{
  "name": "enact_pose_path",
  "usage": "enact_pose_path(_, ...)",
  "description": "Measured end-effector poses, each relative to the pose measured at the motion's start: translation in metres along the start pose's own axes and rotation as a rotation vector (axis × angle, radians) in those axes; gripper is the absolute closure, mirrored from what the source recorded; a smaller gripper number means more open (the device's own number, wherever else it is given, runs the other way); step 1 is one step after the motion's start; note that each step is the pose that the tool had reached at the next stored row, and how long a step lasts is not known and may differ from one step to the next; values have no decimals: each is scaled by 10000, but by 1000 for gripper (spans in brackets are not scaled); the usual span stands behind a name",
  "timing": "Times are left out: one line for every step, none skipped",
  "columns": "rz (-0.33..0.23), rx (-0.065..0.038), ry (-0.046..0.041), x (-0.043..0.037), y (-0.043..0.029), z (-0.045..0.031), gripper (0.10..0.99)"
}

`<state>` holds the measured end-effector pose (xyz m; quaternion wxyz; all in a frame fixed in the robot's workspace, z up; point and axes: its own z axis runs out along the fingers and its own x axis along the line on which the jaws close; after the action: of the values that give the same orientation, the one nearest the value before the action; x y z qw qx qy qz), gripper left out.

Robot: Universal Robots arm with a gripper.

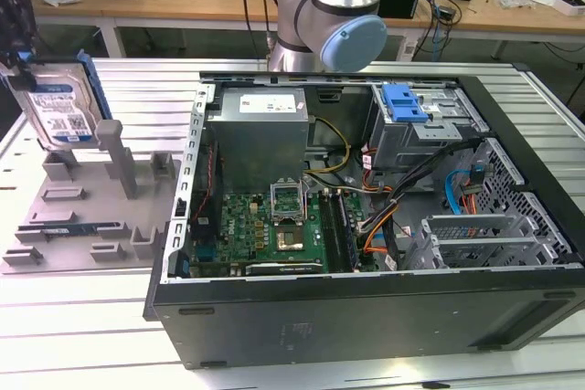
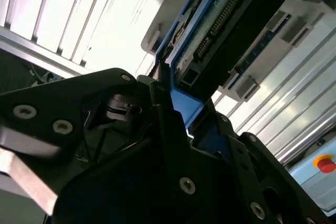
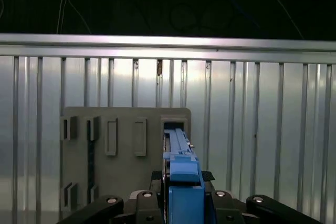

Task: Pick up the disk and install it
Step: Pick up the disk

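The disk (image 1: 60, 114), silver with a blue-and-white label and blue rails, hangs upright at the exterior view's far left, just above the grey holder plate (image 1: 82, 216). My gripper (image 1: 20, 61) is shut on its upper end. In the second wrist view the black fingers (image 2: 163, 129) clamp the blue rail of the disk (image 2: 226, 30), whose circuit board and connectors face the camera. In the first wrist view the disk (image 3: 177, 145) shows edge-on between the gripper (image 3: 181, 203) jaws, over an empty slot of the holder plate (image 3: 121, 150).
An open computer case (image 1: 366, 189) lies on the ribbed metal table (image 1: 82, 335). It holds a grey power supply (image 1: 260, 130), a green motherboard (image 1: 274, 226) and a drive cage with a blue latch (image 1: 404, 102). The arm's base (image 1: 329, 6) stands behind the case.
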<state>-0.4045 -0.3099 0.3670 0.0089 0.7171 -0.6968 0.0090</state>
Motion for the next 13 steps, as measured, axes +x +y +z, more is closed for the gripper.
enact_pose_path(0,2,-1,2,-4,-88,718)
enact_pose_path(0,1,-1,5,-8,-182,718)
enact_pose_path(0,1,-2,7,-11,-261,718)
enact_pose_path(1,2,-2,8,-13,-308,718)
enact_pose_path(0,1,-4,11,-16,-422,718)
enact_pose_path(0,1,-4,12,-18,-469,718)
enact_pose_path(0,1,-5,14,-19,-518,718)
enact_pose_path(0,2,-6,16,-21,-577,718)
enact_pose_path(0,1,-6,17,-22,-629,718)
enact_pose_path(0,1,-8,21,-25,-766,718)
enact_pose_path(0,1,-9,23,-27,-823,718)
enact_pose_path(0,2,-9,25,-28,-874,718)
enact_pose_path(0,1,-11,27,-29,-933,718)
